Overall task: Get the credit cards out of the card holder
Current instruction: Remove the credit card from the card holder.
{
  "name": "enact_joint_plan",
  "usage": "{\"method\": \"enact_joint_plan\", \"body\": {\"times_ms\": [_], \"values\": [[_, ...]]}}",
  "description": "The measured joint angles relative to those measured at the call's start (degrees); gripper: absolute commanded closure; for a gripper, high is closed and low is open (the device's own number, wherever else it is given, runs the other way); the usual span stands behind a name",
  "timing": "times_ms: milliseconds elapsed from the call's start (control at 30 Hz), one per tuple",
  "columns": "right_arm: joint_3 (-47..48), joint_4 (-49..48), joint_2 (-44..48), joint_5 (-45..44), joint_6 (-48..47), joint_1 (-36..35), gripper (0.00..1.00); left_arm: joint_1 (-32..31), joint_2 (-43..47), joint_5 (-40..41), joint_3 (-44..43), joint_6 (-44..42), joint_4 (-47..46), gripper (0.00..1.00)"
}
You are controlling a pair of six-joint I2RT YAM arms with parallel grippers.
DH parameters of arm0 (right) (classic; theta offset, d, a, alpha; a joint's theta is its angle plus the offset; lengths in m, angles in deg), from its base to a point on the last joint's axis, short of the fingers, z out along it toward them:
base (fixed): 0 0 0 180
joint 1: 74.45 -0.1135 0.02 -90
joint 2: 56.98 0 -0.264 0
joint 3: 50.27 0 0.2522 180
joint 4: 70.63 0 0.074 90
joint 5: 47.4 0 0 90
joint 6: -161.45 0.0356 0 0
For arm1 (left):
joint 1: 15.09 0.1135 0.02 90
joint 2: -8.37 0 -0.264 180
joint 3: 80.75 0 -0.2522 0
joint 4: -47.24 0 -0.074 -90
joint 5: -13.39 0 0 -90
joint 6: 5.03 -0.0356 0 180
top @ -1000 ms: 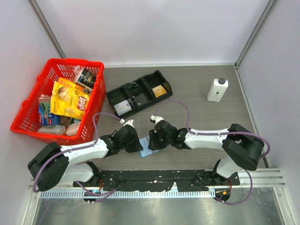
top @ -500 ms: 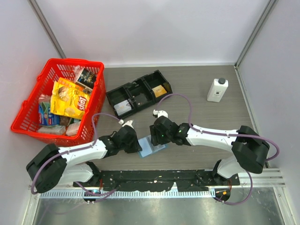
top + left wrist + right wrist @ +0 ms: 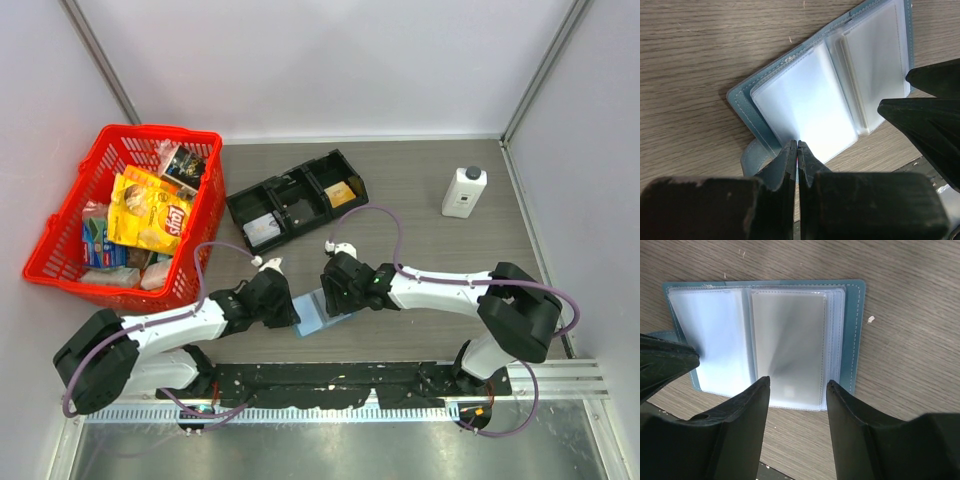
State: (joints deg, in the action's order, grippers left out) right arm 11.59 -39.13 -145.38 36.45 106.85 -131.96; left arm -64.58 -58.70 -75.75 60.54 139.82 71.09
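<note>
The light-blue card holder [image 3: 325, 318] lies open and flat on the table between the arms. Its clear sleeves show in the left wrist view [image 3: 805, 100] and in the right wrist view [image 3: 850, 340]. A pale grey credit card [image 3: 787, 345] sits inside the right-hand sleeve; it also shows in the left wrist view [image 3: 875, 65]. My left gripper [image 3: 798, 145] is shut, its tips resting on the near edge of the left sleeve. My right gripper [image 3: 797, 382] is open, its jaws straddling the near edge of the card's sleeve without holding anything.
A red basket [image 3: 160, 130] full of snack packs stands at the far left. A black three-compartment tray [image 3: 283, 180] lies behind the holder. A white bottle [image 3: 464, 192] stands at the far right. The black arm mount runs along the near table edge.
My right gripper lifted back a little, then settled again over the holder's right half, which now lies open and flat. My left gripper has stayed on the left half.
</note>
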Motion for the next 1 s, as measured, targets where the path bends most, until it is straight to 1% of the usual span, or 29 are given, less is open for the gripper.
{"method": "enact_joint_plan", "body": {"times_ms": [100,600,1000], "values": [[0.02,-0.24,-0.04,0.39,0.15,0.00,0.50,0.00,-0.31,-0.33,0.00,0.02,-0.31,0.94],[0.02,-1.22,-0.87,2.73,0.96,0.04,0.50,0.00,-1.11,-1.88,0.02,-0.04,-1.40,0.95],[0.02,-6.49,-1.90,11.54,0.96,0.00,0.57,0.02,-1.07,-3.50,1.33,0.00,-4.13,0.96]]}}
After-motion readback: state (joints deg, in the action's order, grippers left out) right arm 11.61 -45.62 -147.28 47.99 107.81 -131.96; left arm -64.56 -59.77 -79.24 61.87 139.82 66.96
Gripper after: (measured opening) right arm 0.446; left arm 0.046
